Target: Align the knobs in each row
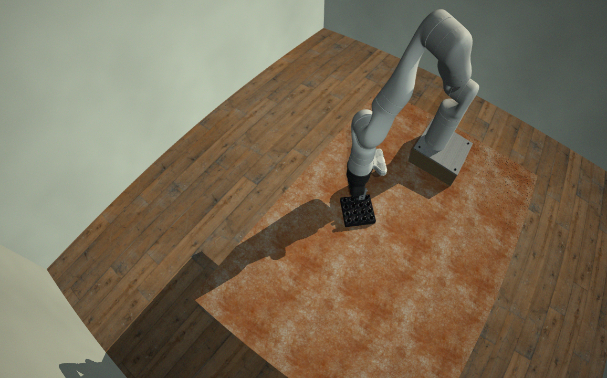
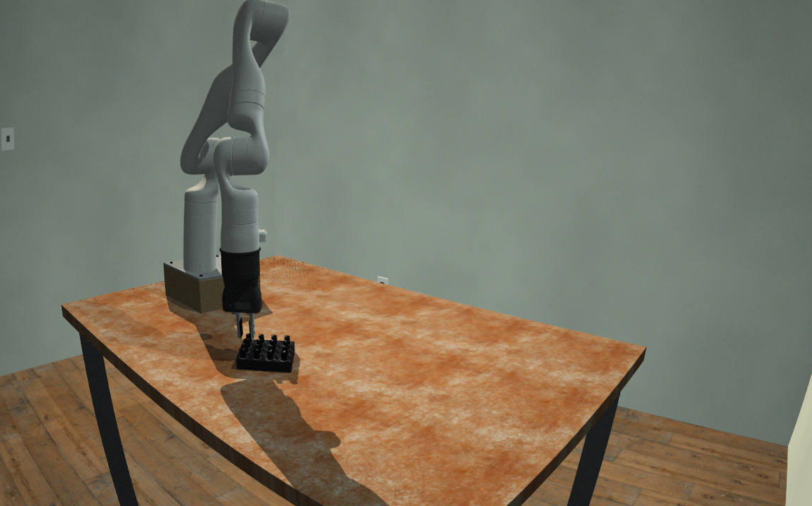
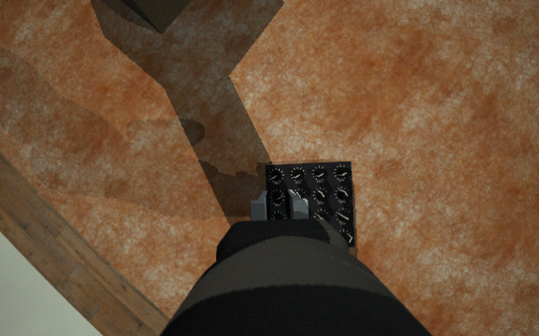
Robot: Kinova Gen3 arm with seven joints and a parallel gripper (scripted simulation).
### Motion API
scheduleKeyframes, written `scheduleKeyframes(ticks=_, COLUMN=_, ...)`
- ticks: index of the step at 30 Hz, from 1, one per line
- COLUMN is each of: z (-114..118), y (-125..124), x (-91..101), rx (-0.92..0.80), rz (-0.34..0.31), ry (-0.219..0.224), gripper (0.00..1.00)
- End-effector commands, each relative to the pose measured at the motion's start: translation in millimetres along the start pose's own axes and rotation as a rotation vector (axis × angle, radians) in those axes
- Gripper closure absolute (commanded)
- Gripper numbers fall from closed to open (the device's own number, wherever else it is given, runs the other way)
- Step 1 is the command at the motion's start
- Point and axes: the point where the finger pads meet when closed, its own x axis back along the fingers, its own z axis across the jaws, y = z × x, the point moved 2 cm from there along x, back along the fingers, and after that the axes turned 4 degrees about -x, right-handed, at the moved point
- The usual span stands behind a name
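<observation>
The black knob box (image 1: 357,211) stands on its feet on the orange table, with several black knobs bearing white lines. It also shows in the exterior view (image 2: 265,354) and in the wrist view (image 3: 313,196). My gripper (image 2: 244,331) points straight down over the box corner nearest the arm's base, fingertips just above the knob tops. In the wrist view the two grey fingers stand part open on either side of one knob (image 3: 277,198) in the box's left column, with nothing gripped. My wrist hides the box's near rows.
The arm's base block (image 1: 439,157) stands on the table behind the box and shows at the top of the wrist view (image 3: 158,11). The table's edge (image 3: 64,261) runs to the lower left of the wrist view, a fair way from the box.
</observation>
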Motion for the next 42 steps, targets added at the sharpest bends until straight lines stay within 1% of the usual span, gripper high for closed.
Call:
scheduleKeyframes(ticks=1, z=0, y=1, x=0.6, rx=0.000, rz=-0.001, ry=0.001, gripper=0.54)
scheduleKeyframes(ticks=12, z=0, y=1, x=-0.2, rx=0.000, rz=-0.001, ry=0.001, gripper=0.54)
scheduleKeyframes(ticks=31, z=0, y=1, x=-12.2, rx=0.000, rz=-0.001, ry=0.001, gripper=0.54)
scheduleKeyframes(ticks=42, z=0, y=1, x=-13.4, rx=0.000, rz=-0.001, ry=0.001, gripper=0.54)
